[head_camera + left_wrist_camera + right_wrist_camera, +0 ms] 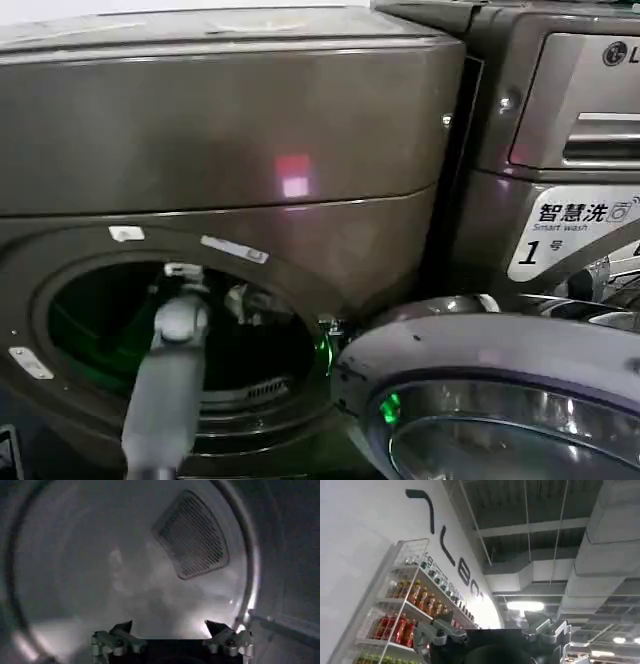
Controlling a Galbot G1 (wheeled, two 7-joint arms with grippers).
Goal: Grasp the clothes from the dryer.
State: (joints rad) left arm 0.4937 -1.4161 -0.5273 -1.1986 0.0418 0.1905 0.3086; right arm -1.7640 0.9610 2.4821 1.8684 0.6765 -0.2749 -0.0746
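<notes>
**Left arm deep in the drum, no clothes in view ahead of parted fingers**

You are looking at the large dark grey-brown metallic dryer (230,130), its round porthole gaping and its grey-rimmed glass door (500,400) swung wide off to the right of your working arm. Beside it stands a second machine with an LG logo and a white "1" sticker (570,240).

Your grey left arm (165,390) runs in through the porthole, with the left gripper (172,630) inside the pale metal drum (60,555). Its fingers (112,640) stand apart with nothing between them. Straight ahead of the tips is only the bare drum and its back wall, with no clothes in view; to one side sits a dark ribbed vent grille (192,535).

Your right gripper (495,630) is parked away from the machine, pointed up at a ceiling and a wire rack of bottled drinks (405,605), fingers spread and empty.

By the look of it, you are on the approach, the grasp not yet made. The next move likely calls for finding the clothes, then easing the left gripper forward and down until the fingers straddle them, then closing on a thick fold, not a loose edge.
</notes>
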